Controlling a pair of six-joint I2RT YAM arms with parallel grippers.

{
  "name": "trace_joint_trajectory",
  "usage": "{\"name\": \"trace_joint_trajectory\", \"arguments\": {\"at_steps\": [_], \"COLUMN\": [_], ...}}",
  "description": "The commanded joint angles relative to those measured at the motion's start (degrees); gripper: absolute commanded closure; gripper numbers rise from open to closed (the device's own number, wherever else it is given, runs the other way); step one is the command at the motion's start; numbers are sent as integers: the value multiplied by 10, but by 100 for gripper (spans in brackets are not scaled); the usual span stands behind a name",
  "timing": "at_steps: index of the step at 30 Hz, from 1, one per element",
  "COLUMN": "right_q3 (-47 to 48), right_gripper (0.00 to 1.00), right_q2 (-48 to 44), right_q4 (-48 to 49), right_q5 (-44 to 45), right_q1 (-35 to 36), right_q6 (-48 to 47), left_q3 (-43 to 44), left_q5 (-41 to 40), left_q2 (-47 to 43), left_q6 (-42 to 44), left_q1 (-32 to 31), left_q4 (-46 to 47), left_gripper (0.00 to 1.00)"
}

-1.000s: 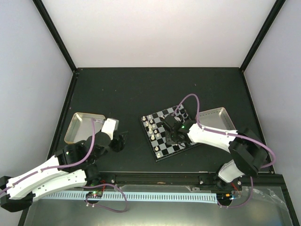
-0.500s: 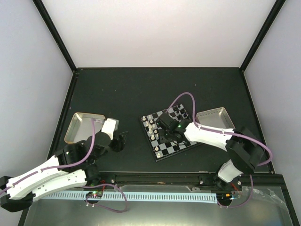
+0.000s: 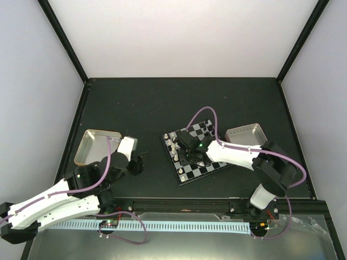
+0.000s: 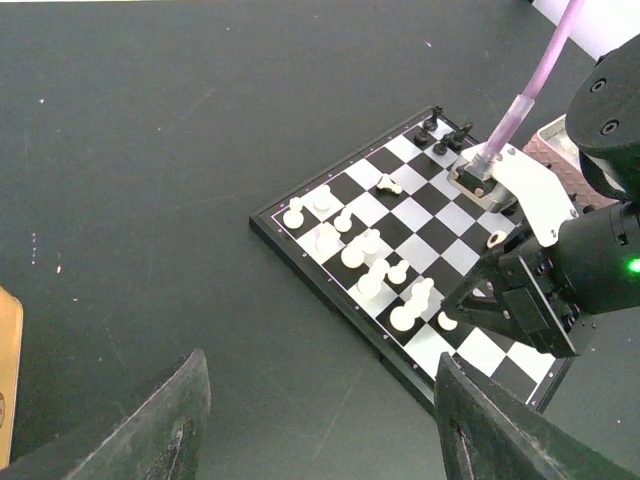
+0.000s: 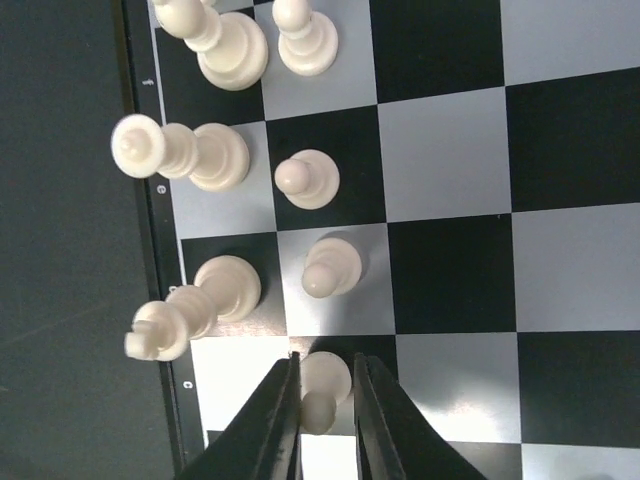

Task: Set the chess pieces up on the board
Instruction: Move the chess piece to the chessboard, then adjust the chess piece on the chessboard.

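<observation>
1. Top external view shows you the board (image 3: 190, 172) lying skewed on the dark table (image 3: 162, 103), right of centre, with one corner pointing toward the arm bases.
2. The board is a small square of black and pale grey-white chequers inside a thin dark rim. In the right wrist view you can see tiny white marks printed along that rim.
3. The chess pieces (image 4: 352, 256) you can see are mostly cream-white, each smaller than its square. They crowd the two rows along the board edge nearest the left arm.
4. One white piece (image 4: 388, 186) lies on its side farther in, and a few black pieces (image 4: 445, 135) stand together at the far corner.
5. Your right end effector (image 5: 326, 365) is low over the board. Its fingers (image 5: 275, 425) closely flank a white pawn (image 5: 322, 392) that stands upright on a black square in the second row from the rim.
6. The fingers sit right against the pawn's base on both sides, so you cannot tell whether they pinch it or just clear it.
7. Two more pawns stand in that same row. Taller pieces fill the rim row beside them, one topped with a cross.
8. Your left end effector (image 3: 142, 161) hangs left of the board and apart from it, its fingers spread with nothing between them.
9. A left metal tray (image 3: 89, 145) and a right metal tray (image 3: 246, 134) sit on the table on either side of the board.
</observation>
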Motion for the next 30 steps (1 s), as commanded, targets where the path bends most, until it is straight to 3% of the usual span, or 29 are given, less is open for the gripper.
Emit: {"name": "trace_joint_trajectory", "arguments": {"at_steps": [1,8,16,20,30], "right_q3": [24,38,61,76,68], "right_gripper": [79,66,68,69,79], "right_q2": [-1,-37,-27,-11,18], "right_q4": [-14,-15,-25,-51,-71], "right_q5": [5,69,59,59,93], "right_q1": [5,2,-5,24,43], "right_q6": [-6,3,-23,-46,-14], "left_q3": [2,3,4,2,2], "left_q5": [-10,-12,-14,-14,-14], "left_q2": [6,6,6,8,11], "left_q6": [-2,-2,-2,-2,-3], "left_q1": [3,3,3,3,3], "left_q4": [-3,-4,-7,-4,-4], "left_gripper": [37,37,37,37,37]}}
